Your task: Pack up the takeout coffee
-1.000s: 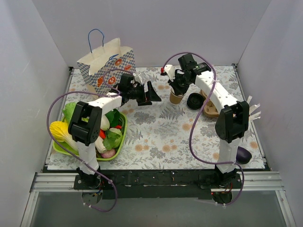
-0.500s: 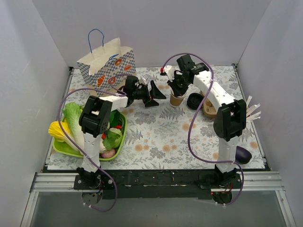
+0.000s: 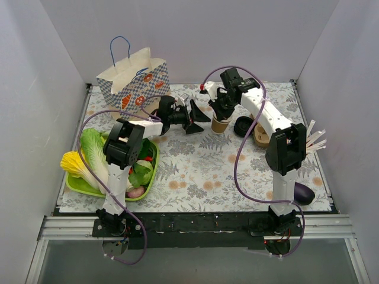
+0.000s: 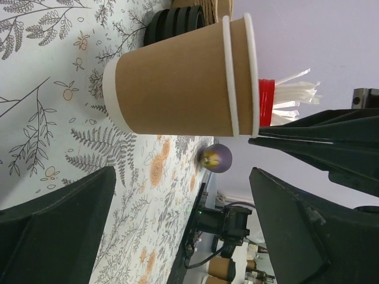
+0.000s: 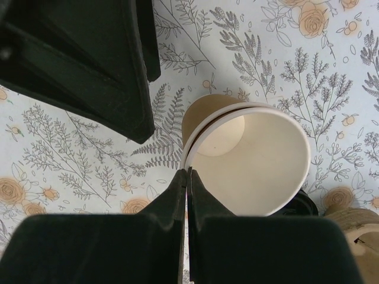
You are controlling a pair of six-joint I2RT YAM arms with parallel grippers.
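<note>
cup loc: coffee cup [image 3: 221,124] is stood upright on table [image 3: 195,171], ~1 o'clock of mat centre. No lid is fitted, white inside is exposed. Rim looks doubled; nested or not can't be told.
R grip: right gripper [image 5: 188,177] is clamped tight on cup's near rim, ~7 o'clock in top view. Wall appears pinched btw pads, prob. so cup is kept steady and upright.
L grip: left gripper [image 3: 195,118] is spread fully, nothing grasped. It is lined up at cup's 9 o'clock; cup is framed btw fingers in L wrist view, not touched.
lid: black lid [image 3: 243,126] is laid flat at cup's 3 o'clock, just beside, apart.
carrier: cardboard carrier [image 3: 263,137] is set at lid's 4 o'clock, close against it.
bag: paper bag [image 3: 133,83] is stood at 11 o'clock corner, mouth up.
others: veg tray [image 3: 106,195] at 8 o'clock; red cup of sticks [image 3: 314,141] at 3 o'clock edge.
room: cup's 6 and 9 o'clock sides are open mat; 3 o'clock side is crowded.
step (judged): side grasp by L is being set up, lid not yet on.
risk: thin rim could be crushed or cup tipped if pulled.
</note>
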